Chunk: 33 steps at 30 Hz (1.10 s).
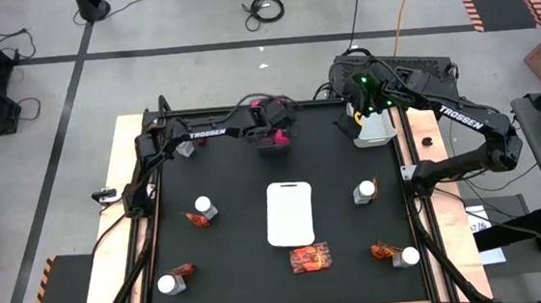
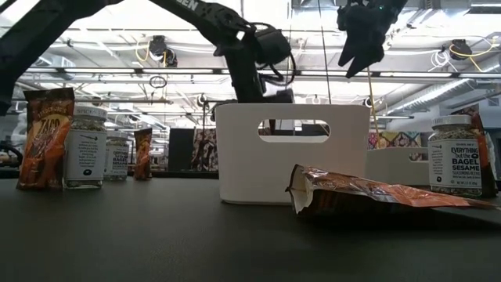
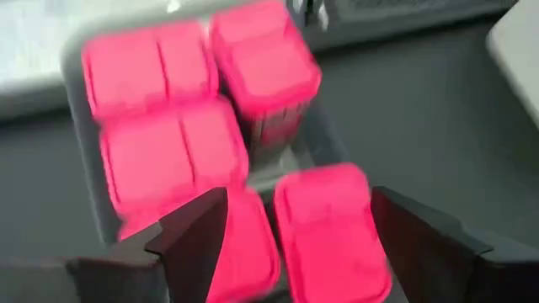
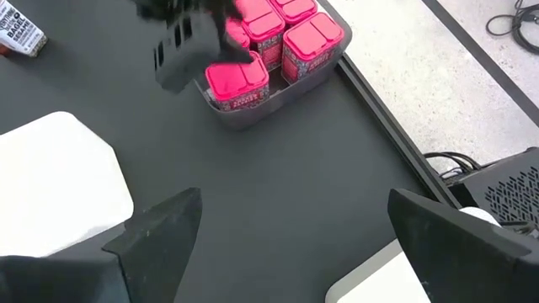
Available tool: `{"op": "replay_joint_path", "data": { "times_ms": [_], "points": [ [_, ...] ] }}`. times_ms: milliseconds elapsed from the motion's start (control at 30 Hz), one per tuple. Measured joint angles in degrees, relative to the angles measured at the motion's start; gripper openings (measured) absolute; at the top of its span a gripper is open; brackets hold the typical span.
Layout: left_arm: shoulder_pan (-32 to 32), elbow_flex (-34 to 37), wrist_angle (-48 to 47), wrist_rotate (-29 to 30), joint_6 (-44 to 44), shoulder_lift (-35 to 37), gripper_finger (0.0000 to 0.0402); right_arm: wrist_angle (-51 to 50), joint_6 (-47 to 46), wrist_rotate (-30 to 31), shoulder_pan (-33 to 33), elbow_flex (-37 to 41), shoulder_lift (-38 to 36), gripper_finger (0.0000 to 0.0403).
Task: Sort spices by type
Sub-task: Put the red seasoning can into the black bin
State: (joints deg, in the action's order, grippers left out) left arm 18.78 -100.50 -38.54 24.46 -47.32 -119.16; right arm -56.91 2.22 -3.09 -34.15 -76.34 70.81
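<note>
One camera looks straight down on the black table (image 1: 231, 261), one sits level at its surface, and both wrist cameras share the bright pink cube boxes (image 3: 168, 160) in the grey plastic bin (image 4: 324, 74).

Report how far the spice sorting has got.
Done: bright pink cube boxes sit grouped in the grey bin. In hand: nothing; the left pincer hangs open above them, the right pincer waits open. Left: clear white-capped jars and crinkly red-orange packets lie scattered.

The left gripper (image 3: 295, 227) hung with fingers spread apart at the table's far edge; the right gripper (image 4: 290, 240) waited, wide open, at the far right.
</note>
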Motion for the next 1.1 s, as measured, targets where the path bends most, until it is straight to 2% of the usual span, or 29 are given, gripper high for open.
{"op": "replay_joint_path", "data": {
  "times_ms": [133, 233, 300, 400, 500, 567, 667, 700, 1100],
  "points": [
    [0.19, -3.90, 0.67, -1.52, 12.59, 1.52, 0.0296, -0.38, 0.00, 0.00, 0.00, -0.01, 0.00, 0.0375],
    [0.09, -5.80, -1.11, -10.49, 20.71, 1.35, 0.0296, -0.39, -0.02, 0.00, 0.00, -0.02, 0.00, 0.0375],
    [-0.10, -5.84, -1.47, -14.24, 23.03, 1.12, 0.0293, -0.37, -0.02, 0.00, 0.02, 0.00, 0.00, 0.0375],
    [-0.18, -5.89, -2.87, -14.64, 26.32, 1.05, 0.0272, -0.35, -0.80, 0.00, 0.01, 0.00, 0.00, 0.0375],
    [0.13, -5.93, -5.14, -14.87, 27.25, 0.50, 0.0216, -0.35, -1.41, 0.00, 0.02, -0.02, 0.00, 0.0375],
    [0.63, -5.93, -7.22, -15.86, 27.42, 0.12, 0.0156, -0.35, -1.53, 0.00, 0.00, 0.00, 0.00, 0.0375],
    [0.94, -5.91, -7.68, -16.87, 30.39, -0.51, 0.0045, -0.31, -2.18, 0.00, 0.01, -0.02, 0.00, 0.0375],
    [1.02, -5.91, -7.93, -17.55, 31.41, -0.60, 0.0023, -0.28, -2.57, -0.02, 0.02, 0.00, 0.00, 0.0375],
    [0.96, -5.95, -7.99, -21.20, 38.43, -4.21, 0.0004, -0.21, -3.97, 0.00, 0.00, -0.01, 0.00, 0.0375]
  ]
}}
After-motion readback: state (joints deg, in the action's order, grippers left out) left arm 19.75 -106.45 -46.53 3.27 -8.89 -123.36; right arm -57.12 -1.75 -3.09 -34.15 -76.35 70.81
